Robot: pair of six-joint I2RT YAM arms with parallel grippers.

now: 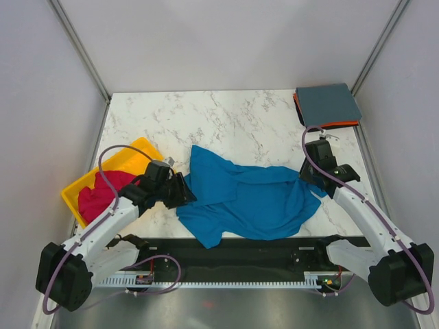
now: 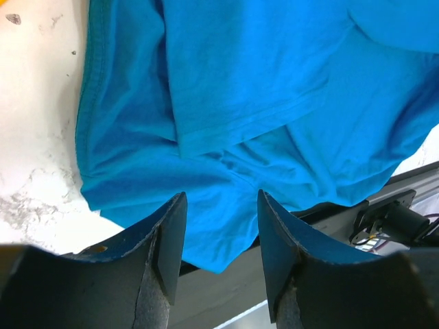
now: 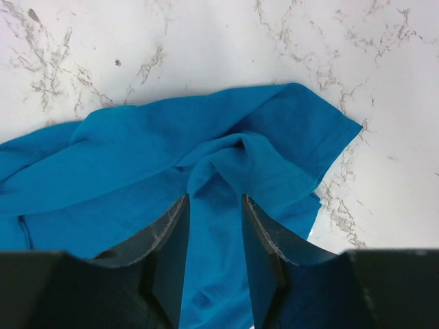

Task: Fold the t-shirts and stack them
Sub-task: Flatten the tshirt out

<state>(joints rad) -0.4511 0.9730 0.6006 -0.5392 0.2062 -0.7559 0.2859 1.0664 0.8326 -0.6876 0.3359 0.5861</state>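
From above, the blue shirt lies rumpled across the lower middle of the frame on the table. One corner spills past the near edge onto the black rail — tug it that way and it could slide off or catch on the hardware there. The left gripper sits at the shirt's left side, just beside the tray that holds the red shirt, so a wide sweep from that arm could knock the tray. At the upper right the grey shirt lies folded on the orange shirt. The right gripper is below them at the blue shirt's right end, and a careless swing upward in the frame could brush the stack. In the left wrist view the jaws stand parted with nothing between them. Blue cloth spreads beyond them in overlapping layers, a hem running across mid-frame. Close here and you may pinch two layers at once, leaving the fold crooked. In the right wrist view the jaws are also parted, hovering well above a raised ridge of blue cloth at the centre and, as far as you can see, not clamped on it — close on that ridge and you'd likely grab a wrinkle rather than an edge.
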